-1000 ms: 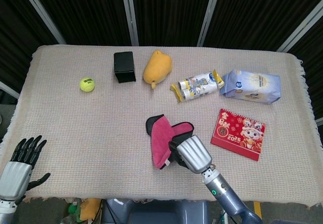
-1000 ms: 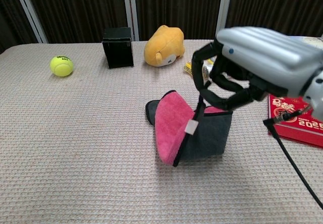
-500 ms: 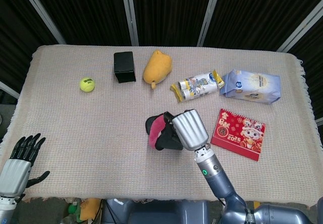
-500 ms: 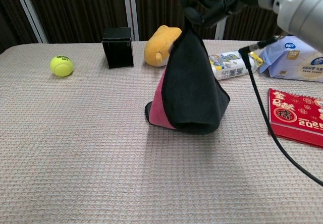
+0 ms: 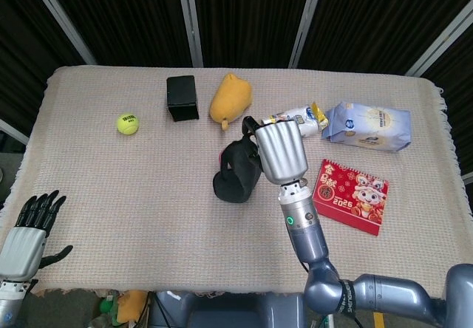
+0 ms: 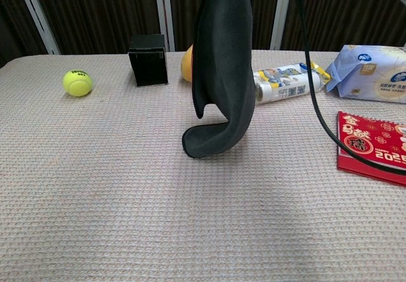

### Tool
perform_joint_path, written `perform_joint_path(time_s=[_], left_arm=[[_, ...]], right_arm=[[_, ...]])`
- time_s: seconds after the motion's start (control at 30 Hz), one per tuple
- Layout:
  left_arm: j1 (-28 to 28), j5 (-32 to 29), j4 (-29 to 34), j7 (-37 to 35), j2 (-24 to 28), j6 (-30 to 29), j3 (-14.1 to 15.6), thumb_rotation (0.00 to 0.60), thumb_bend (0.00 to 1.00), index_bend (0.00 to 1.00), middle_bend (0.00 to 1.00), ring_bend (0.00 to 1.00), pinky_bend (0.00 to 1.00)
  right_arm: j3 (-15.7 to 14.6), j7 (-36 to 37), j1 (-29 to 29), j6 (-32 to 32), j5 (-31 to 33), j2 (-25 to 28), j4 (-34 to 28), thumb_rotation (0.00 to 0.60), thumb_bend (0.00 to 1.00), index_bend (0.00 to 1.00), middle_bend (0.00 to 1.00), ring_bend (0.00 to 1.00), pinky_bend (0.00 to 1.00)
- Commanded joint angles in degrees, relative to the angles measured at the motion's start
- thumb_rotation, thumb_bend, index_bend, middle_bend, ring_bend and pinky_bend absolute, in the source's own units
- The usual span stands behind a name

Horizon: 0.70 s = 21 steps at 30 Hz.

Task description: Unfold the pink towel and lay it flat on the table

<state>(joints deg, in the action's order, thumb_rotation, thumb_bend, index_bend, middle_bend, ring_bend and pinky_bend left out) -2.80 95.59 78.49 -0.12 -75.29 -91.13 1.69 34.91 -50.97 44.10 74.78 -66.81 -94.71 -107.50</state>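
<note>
Overhead, from the head view, the right hand (image 5: 279,151) holds the towel (image 5: 236,171) by its top edge, fingers closed on the cloth, above the middle of the tabletop (image 5: 133,188). The left hand (image 5: 28,228) sits at the near left corner, fingers spread, holding nothing. Lower down, the chest view shows the towel (image 6: 221,66) hanging dark side out, its bottom fold curled on the tabletop (image 6: 127,218).

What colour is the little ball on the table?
The tennis ball is bright yellow-green; the chest view shows it best.
</note>
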Motion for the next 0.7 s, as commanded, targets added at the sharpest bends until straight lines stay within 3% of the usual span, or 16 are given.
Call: perform_joint_path(time_s=[0.03,0.3,0.7], left_arm=[[-0.49,-0.31,-0.14,-0.03,-0.14,0.73,-0.21,0.6,0.0,0.0,0.0,0.0,0.0],[-2.58,0.2,1.91,0.07,-0.78,2.2,-1.12,0.6,0.0,0.01,0.0,0.0,0.0],[-9.18,-1.05,10.0,0.08,-7.22,5.03,-7.26,0.6,0.05,0.12,0.04,0.0,0.0]], right_arm=[[0.25,-1.09,1.25,1.35,1.4,-0.82,0.93,0.6,0.59,0.69,0.9,0.98,0.87],[-0.99,-1.53,2.63,3.48,3.33,-0.95,2.38,0.6,0.59,0.69,0.9,0.98,0.87],[-2.3,-1.33,3.88,6.4,4.71,-0.22,2.11,0.6,0.59,0.69,0.9,0.98,0.87]])
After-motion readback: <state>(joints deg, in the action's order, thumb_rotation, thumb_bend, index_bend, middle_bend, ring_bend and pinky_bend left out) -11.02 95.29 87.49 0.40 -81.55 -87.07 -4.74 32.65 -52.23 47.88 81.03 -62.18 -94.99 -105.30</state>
